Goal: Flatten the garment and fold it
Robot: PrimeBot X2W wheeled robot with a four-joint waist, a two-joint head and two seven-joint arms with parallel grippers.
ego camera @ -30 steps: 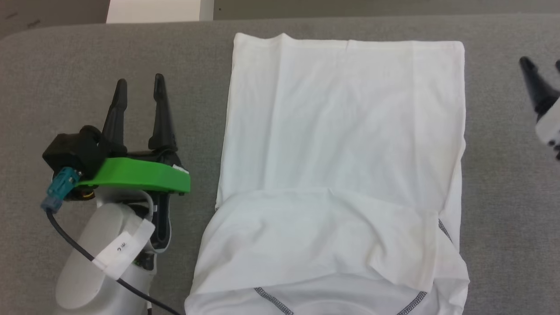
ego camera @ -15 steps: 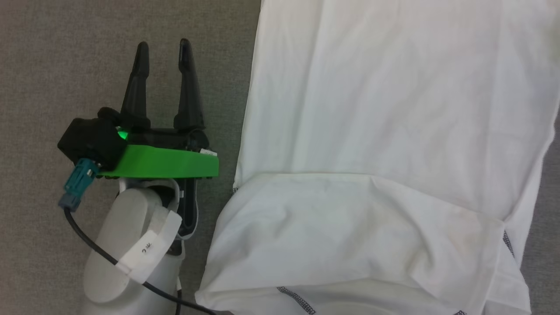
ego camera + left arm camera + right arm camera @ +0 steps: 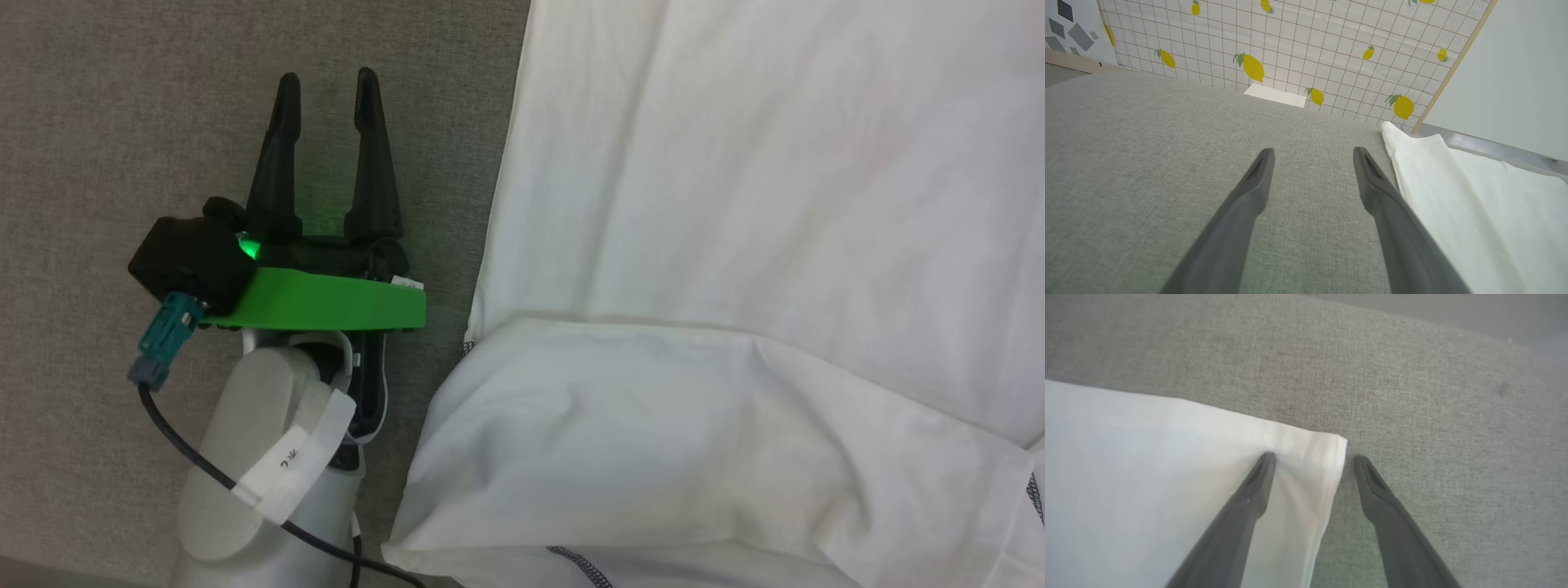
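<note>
Left jaws: spread wide, nothing between them. The two dark fingers (image 3: 371, 155) lie above bare grey tabletop (image 3: 122, 122). A small green light glows at the finger base. Behind the fingers are a green bracket (image 3: 326, 302), a teal connector (image 3: 163, 335) with a black cable (image 3: 188, 457), and a white paper tag (image 3: 294, 461) around the pale forearm.

The garment (image 3: 735, 204) is white and lies flat to the right of the left jaws, near but apart. Its long straight edge runs roughly parallel to the fingers. Back by the wrist, a folded-over flap crosses the cloth. Dark zigzag stitching (image 3: 580, 563) shows below the flap.

Left wrist view: fingers (image 3: 1249, 196) stand apart over tabletop (image 3: 1147, 143). The garment (image 3: 1474, 196) is just beside the right-hand finger, and its far corner reaches past the tips. Beyond the tips are a flat white box (image 3: 1276, 95) at the tabletop's far edge and a lemon-print grid backdrop (image 3: 1290, 49).

Right jaws: spread and holding nothing. They straddle a corner of the garment (image 3: 1147, 477). One finger (image 3: 1253, 486) is over the cloth, the other over bare tabletop (image 3: 1412, 396), with the hemmed corner edge between the tips. Cannot tell whether the fingers touch the cloth.
</note>
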